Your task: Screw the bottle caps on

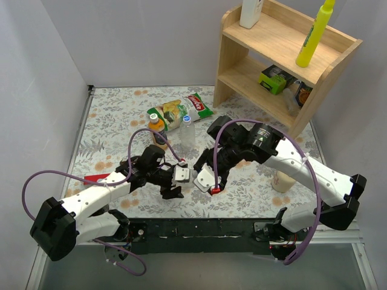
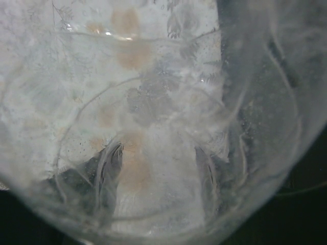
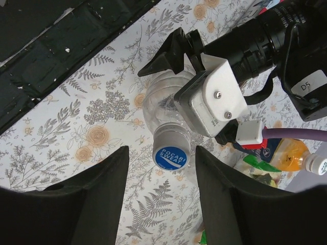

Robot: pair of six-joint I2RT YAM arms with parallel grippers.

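The right gripper (image 3: 162, 153) is spread wide, one dark finger (image 3: 92, 204) on each side of a blue cap (image 3: 170, 157) printed with white lettering. Neither finger appears to touch it. The cap sits on the mouth of a clear bottle (image 3: 156, 109), which points neck-first toward the right wrist camera. Whether the cap is threaded down cannot be told.

The left gripper (image 1: 172, 186) is clamped on this bottle's body, its black fingers (image 3: 163, 51) around the plastic just behind the shoulder. From the left wrist, the bottle's wall fills the frame, and the floral pattern beneath shows through it as a blur. The two grippers meet nose to nose above the near middle of the table (image 1: 109, 121), which is covered in a flowered cloth.

Just beyond them stands a second clear bottle (image 1: 187, 136) with a second blue cap (image 1: 187, 119) on top. Beside it, to the left, is the orange bottle (image 1: 157, 132) with a dark label, a whitish-green cap (image 1: 153, 115) on its neck. One snack bag lies right behind the pair.

At the far right corner stands a wooden shelf (image 1: 266, 42). A yellow bottle (image 1: 317, 33) and a white bottle (image 1: 251, 12) are on its top board, and a green box (image 1: 275, 78) is on the board below. A cream container (image 1: 283, 181) stands on the cloth, partly hidden by the right arm.
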